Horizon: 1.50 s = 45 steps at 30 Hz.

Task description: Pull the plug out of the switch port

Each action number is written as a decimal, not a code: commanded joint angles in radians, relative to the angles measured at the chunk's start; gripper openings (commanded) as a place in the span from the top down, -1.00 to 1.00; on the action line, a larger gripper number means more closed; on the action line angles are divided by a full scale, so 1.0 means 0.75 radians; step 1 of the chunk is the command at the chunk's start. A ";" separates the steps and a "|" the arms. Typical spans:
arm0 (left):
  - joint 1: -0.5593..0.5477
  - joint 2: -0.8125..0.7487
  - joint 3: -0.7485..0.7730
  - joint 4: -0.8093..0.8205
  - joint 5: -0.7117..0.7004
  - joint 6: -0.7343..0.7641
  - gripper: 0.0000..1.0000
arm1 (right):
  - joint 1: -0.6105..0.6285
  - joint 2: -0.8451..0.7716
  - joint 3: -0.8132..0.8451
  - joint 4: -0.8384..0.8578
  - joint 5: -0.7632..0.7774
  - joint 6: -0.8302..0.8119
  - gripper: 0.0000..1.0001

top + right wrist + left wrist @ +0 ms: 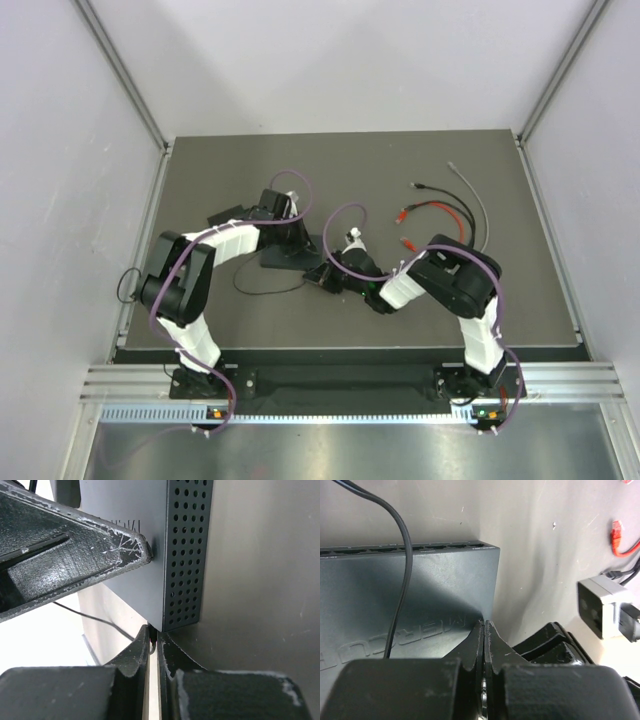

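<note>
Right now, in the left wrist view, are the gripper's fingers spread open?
No, the left gripper is shut, tips pressed together by the switch.

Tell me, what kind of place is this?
Probably a robot test bench in a lab. Two robot arms are bolted to the edge of a dark table. Plain white panels in a metal frame wall it in. A network switch and loose cables lie on it.

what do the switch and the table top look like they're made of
The switch looks like painted sheet metal, matt dark grey: crisp edges and a punched vent grid on its side, though hard plastic is possible. The table looks like a dull grey mat or laminate, lightly scuffed.
</note>
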 commanded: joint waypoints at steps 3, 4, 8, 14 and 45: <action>0.018 0.115 -0.083 -0.057 -0.090 -0.002 1.00 | -0.035 0.076 -0.028 0.072 -0.191 0.045 1.00; 0.016 0.125 -0.085 -0.051 -0.090 -0.004 1.00 | -0.047 0.094 -0.038 0.100 -0.268 0.053 1.00; 0.027 0.156 -0.087 -0.028 -0.081 -0.018 1.00 | -0.070 0.117 -0.052 0.099 -0.432 0.052 1.00; 0.027 0.182 -0.083 -0.028 -0.075 -0.002 1.00 | -0.108 0.123 -0.083 0.148 -0.637 0.035 1.00; -0.112 -0.319 0.119 -0.594 -0.421 0.260 0.16 | -0.348 0.002 0.058 -0.428 -0.843 -0.566 1.00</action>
